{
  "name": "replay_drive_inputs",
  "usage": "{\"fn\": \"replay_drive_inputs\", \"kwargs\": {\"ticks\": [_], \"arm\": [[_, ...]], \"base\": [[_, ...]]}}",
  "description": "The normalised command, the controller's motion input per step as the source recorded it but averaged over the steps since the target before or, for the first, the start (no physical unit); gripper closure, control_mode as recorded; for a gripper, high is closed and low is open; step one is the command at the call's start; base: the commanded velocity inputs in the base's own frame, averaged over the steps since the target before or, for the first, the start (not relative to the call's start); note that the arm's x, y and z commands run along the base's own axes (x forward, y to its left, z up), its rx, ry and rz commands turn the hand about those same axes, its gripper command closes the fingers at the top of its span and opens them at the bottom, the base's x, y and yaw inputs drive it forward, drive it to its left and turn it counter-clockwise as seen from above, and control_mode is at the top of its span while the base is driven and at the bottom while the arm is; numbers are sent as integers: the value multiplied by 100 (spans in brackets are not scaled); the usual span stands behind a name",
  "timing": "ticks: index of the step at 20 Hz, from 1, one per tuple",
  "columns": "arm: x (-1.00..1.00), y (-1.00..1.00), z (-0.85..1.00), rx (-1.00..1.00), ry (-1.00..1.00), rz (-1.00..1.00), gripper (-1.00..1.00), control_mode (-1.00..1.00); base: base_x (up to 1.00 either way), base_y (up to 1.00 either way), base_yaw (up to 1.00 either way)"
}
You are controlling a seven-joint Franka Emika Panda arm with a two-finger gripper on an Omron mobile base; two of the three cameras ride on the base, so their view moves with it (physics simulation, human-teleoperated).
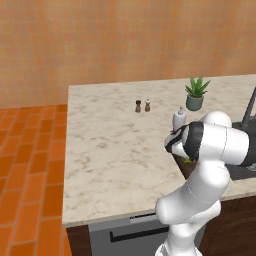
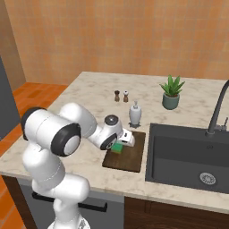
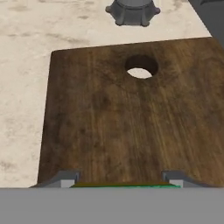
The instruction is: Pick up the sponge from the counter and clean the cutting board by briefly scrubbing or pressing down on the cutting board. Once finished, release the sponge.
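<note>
The dark brown cutting board [image 2: 130,157] lies on the beige marble counter [image 2: 87,105] just left of the sink. In the hand view the cutting board [image 3: 127,122] spreads below me, its hole [image 3: 141,68] toward the far end. The green sponge [image 2: 117,147] rests on the board's left part. My gripper [image 2: 120,143] is down on it. In the hand view a strip of the sponge [image 3: 127,186] spans the gap between my two fingertips [image 3: 65,178], so the gripper [image 3: 121,180] is shut on it. In the left base view my arm hides most of the board [image 1: 181,165].
A white soap dispenser [image 2: 134,114] stands right behind the board. The dark sink basin [image 2: 188,156] with its faucet [image 2: 217,112] lies to the right. A potted plant [image 2: 171,94] and two small shakers [image 2: 121,95] stand farther back. The counter's front edge is close by.
</note>
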Motion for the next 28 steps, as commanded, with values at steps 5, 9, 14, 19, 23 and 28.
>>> {"fn": "replay_drive_inputs", "kwargs": {"ticks": [5,9,14,19,23,28], "arm": [[20,-26,0,0,0,0,100,-100],[1,-31,0,0,-4,0,100,-100],[-22,-4,-4,0,-9,0,100,-100],[-79,0,-14,0,-1,0,100,-100],[-87,0,-6,0,0,0,100,-100],[-66,-3,0,0,6,0,100,-100]], "base": [[0,0,0],[0,0,0],[0,0,0],[0,0,0],[0,0,0],[0,0,0]]}}
